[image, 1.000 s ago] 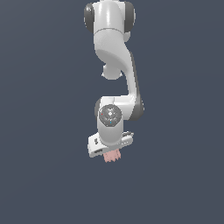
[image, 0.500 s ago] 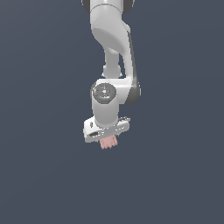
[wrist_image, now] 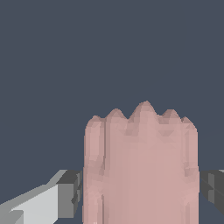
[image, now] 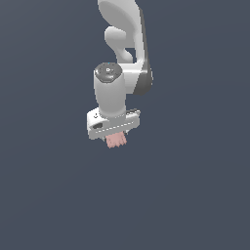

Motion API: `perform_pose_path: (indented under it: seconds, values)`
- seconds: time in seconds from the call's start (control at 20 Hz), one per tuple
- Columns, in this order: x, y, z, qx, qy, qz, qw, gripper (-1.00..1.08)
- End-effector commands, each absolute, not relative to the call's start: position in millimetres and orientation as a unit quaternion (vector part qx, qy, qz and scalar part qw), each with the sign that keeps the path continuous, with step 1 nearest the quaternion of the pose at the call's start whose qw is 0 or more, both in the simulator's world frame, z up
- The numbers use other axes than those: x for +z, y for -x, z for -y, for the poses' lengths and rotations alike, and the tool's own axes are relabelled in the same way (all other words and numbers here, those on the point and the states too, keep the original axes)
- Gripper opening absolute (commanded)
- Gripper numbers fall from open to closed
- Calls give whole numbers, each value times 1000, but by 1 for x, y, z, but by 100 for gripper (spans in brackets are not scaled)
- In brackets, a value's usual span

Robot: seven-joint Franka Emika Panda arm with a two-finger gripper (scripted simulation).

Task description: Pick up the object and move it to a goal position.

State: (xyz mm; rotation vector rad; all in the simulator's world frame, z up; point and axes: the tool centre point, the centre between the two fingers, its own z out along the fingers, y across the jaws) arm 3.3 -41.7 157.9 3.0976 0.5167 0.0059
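Observation:
The object (image: 116, 140) is a small pale pink blocky piece with ridged, wavy sides. It hangs out from under my white gripper (image: 115, 137), which is shut on it. In the wrist view the object (wrist_image: 140, 166) fills the space between the two dark finger pads (wrist_image: 70, 192), which press on its two sides. The fingers are hidden behind the hand in the exterior view. The arm holds the object up over the dark grey ground.
Only the plain dark grey ground (image: 195, 195) shows around the arm. The white arm (image: 122, 58) rises out of the exterior view's top edge.
The arm has swung toward the exterior view's left and lifted, carrying the pink object with it. The wrist has turned. The grip on the object is unchanged.

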Motion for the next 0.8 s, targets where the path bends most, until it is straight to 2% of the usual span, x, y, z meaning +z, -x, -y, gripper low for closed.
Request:
perform_pose_path:
  seconds: [0.0, 0.35, 0.75]
  values:
    - [170, 9, 46, 1, -986, -165, 0, -100]
    - [197, 33, 55, 0, -986, -165, 0, -100]
    - [208, 41, 59, 0, -986, -165, 0, -100]
